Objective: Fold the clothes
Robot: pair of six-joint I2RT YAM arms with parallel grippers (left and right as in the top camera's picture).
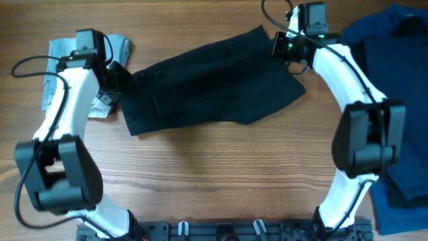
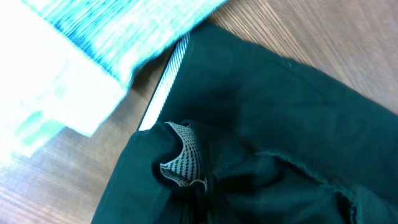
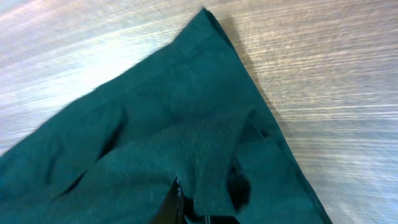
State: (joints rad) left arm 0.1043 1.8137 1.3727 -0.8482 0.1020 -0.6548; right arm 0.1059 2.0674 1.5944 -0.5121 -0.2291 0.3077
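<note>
The black shorts point(image 1: 214, 84) lie spread across the table point(image 1: 200, 174), left hand point(image 1: 120, 79) and right hand point(image 1: 277, 45) each clenched on an opposite end, so I'd say they're being laid down and both hands are about to let go.

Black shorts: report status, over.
Left gripper, right gripper: shut on opposite ends of the shorts. Shorts stretched out across the table. Pale garment close by left end; blue pile far right.

- Overhead, you look straight down on the whole table point(image 1: 214, 174).
- Each wrist view puts you close above the black shorts point(image 1: 214, 84), which all three share.
</note>
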